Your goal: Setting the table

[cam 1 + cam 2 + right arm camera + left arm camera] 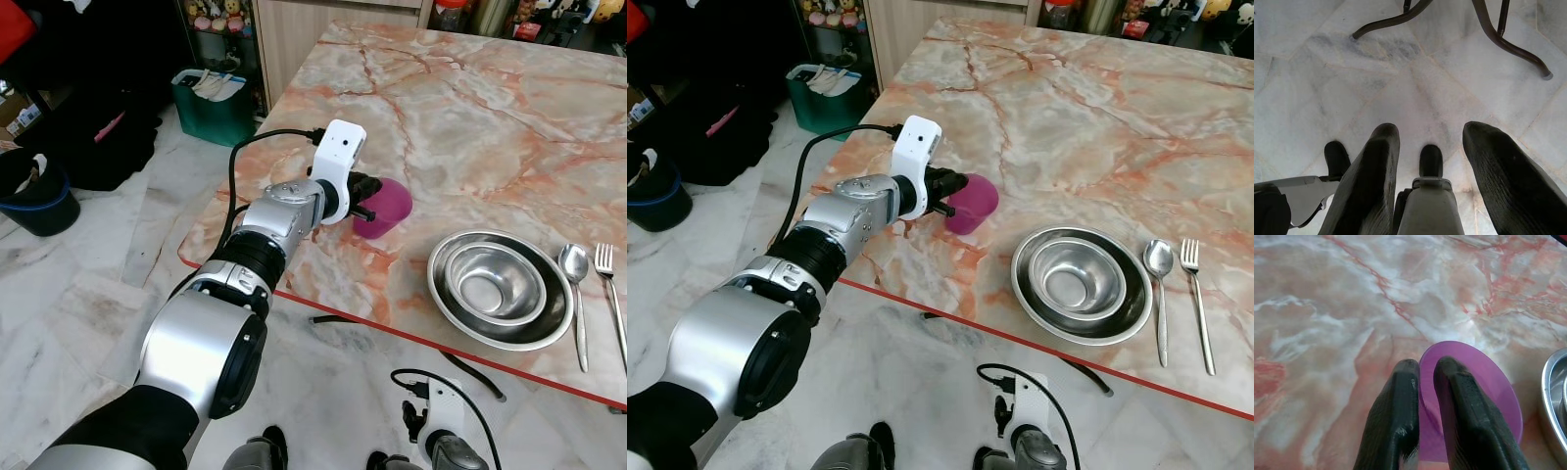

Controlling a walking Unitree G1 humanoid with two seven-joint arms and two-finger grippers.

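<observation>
Hanging low by the robot's legs, the right gripper point(1427, 171) points at the white floor point(1415, 88) with its two fingers spread apart and nothing in them.

Up on the table point(460, 108), the left gripper point(1422, 406) is pinching the wall of a purple cup point(385, 207). One finger looks to be inside the cup and one outside. The cup sits near the front edge of the table, toward its left side.

The cup looks like thin plastic, so it is likely light and a bit bendy. It may slip or tip if squeezed too softly, and it could bend if squeezed too hard. Holding it by the rim, as now, seems a good spot.

To the right of the cup is a shiny metal bowl point(495, 284) sitting in a bigger metal dish point(549, 328). A spoon point(575, 294) and a fork point(609, 294) lie just past them.

The table top is smooth pink stone and looks slippery. Farther off on the floor stand a green bin point(211, 108) and a dark bucket point(39, 201).
</observation>
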